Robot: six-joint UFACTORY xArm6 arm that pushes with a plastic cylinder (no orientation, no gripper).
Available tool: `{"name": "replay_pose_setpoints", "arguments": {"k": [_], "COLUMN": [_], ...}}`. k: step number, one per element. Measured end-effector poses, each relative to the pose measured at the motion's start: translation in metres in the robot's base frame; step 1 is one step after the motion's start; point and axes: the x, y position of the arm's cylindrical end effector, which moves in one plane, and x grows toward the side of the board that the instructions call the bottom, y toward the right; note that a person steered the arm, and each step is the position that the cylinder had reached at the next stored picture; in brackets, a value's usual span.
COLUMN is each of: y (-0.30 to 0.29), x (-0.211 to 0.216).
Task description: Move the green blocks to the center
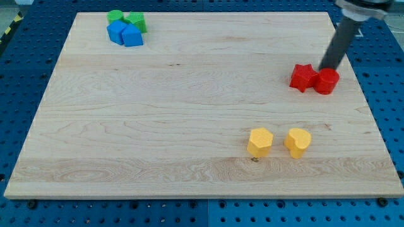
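— Where did we have my tip (327, 67) at that moment?

— At the view's right, near the right edge of the wooden board (189, 94). The dark rod (336, 44) slanted down from the upper right, and its lower end sat just behind the red cylinder (327, 82), seemingly touching it or nearly so; we could not tell which. The red star-shaped block (303, 77) lay against that cylinder on its left. The rod has no jaws, so we held nothing.

— And the green blocks?

— Well apart from the tip, across the board at the view's top left. We saw two: a green block (115, 16) with a rounded outline and, just right of it, a green block (137, 21) with a more angular outline. Both were partly hidden by two blue blocks (126, 34) pressed against them from below.

— Anything else on the board?

— Two yellow blocks toward the view's bottom right: a yellow hexagon (260, 142) and a yellow heart-like block (298, 142), side by side, not touching.
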Motion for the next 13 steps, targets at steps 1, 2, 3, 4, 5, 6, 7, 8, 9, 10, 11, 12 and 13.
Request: {"name": "replay_pose_setpoints", "arguments": {"k": [1,2,3,4,5,6,7,8,9,10,11,12,13], "y": [0.027,0.054,0.003,-0.079,-0.174,-0.278,-0.395,-0.503,-0.531,-0.532,-0.531,-0.531,-0.528], "x": [-0.021,-0.026,-0.026,-0.014,-0.005,-0.005,-0.007,-0.024,-0.036,-0.044,-0.074,-0.143,-0.191]}}
